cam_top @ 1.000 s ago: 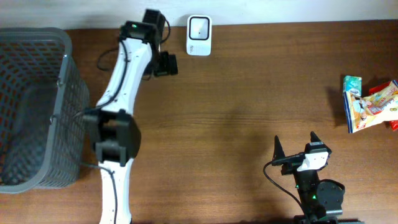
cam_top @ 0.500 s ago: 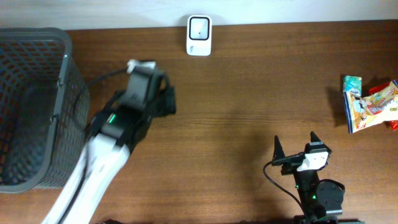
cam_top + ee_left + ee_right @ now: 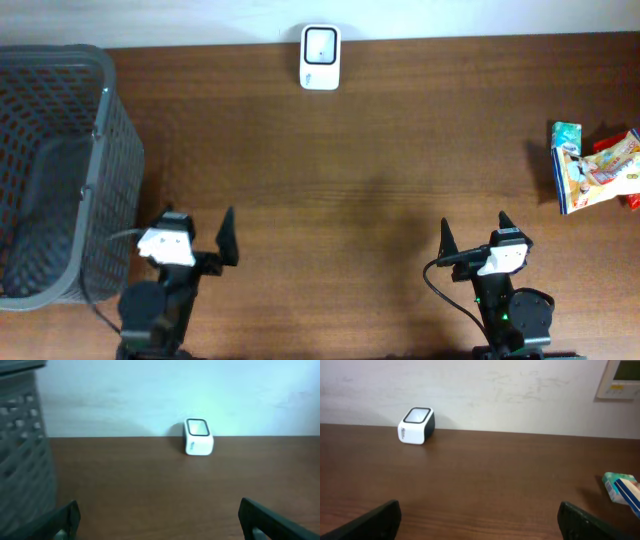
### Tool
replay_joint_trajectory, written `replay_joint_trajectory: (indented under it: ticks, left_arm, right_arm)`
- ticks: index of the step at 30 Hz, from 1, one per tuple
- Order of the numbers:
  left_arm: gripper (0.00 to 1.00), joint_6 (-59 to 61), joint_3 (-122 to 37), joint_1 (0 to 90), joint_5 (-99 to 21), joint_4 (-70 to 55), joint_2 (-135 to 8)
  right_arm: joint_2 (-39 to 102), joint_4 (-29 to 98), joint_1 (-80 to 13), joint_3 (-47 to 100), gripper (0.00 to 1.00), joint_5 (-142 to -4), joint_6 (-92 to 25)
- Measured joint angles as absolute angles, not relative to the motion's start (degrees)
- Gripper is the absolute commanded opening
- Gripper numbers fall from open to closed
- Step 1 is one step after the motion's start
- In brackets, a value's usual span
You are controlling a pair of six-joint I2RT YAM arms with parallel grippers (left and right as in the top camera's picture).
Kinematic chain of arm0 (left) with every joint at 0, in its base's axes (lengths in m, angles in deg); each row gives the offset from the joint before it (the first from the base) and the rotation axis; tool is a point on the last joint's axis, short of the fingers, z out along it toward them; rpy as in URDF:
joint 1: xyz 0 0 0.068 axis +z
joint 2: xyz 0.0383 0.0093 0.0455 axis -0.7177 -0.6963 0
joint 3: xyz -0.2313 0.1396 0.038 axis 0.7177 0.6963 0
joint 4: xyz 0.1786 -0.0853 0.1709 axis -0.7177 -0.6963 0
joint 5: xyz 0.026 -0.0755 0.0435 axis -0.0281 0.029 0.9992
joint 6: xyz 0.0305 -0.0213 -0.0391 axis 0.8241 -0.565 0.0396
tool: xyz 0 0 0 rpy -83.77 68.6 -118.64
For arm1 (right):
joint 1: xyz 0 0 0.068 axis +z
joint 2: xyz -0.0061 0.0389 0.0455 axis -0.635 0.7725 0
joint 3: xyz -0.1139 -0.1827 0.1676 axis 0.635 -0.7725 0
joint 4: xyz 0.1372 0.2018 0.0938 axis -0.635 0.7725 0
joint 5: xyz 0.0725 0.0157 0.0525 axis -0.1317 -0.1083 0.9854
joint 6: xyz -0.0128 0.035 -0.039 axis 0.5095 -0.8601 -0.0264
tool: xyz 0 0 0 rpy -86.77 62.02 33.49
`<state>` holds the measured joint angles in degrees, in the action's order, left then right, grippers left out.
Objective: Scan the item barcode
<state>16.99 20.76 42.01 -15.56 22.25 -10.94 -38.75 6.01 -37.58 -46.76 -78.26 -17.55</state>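
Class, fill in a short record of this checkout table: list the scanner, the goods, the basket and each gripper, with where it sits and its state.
scanner: white, far edge of the table, middle
snack packets: right edge, lying flat, untouched
basket: grey mesh, left end
left gripper: open, holding nothing, near edge beside the basket
right gripper: open, holding nothing, near edge

1 scanner (image 3: 320, 57), 1 basket (image 3: 108, 150), 2 hands, approx 3 snack packs (image 3: 597, 170) at right edge.

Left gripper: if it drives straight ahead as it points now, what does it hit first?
Bare table first; the left gripper is open and empty. Further on is probably the white scanner by the wall, slightly right of centre; depth is unclear.
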Motion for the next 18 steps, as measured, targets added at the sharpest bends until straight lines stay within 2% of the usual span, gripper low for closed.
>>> replay_joint_trajectory:
  ticks: [2,8,11,13,18]
  left_arm:
    - [0.99,17.0,25.9,46.1,-16.8,22.8,-3.5]
    - [0.99,19.4,36.1,46.4,-17.4,28.9,6.6]
    - [0.99,22.0,36.1,46.4,-17.4,27.8,7.4]
    - [0.99,22.8,36.2,46.4,-17.0,22.5,7.5]
    - [0.99,22.8,36.2,45.8,-12.9,21.9,7.6]
  right_arm:
    - [-38.8,6.0,-37.6,-46.8,0.98,-78.3,-17.5]
    - [-38.8,6.0,-37.6,-46.8,0.99,-78.2,-17.6]
    - [-38.8,6.0,-37.6,-46.8,0.99,-78.3,-17.5]
    - [-38.8,6.0,-37.6,-46.8,0.99,-78.3,-17.5]
    - [-38.8,6.0,-37.6,-46.8,0.99,-78.3,-17.6]
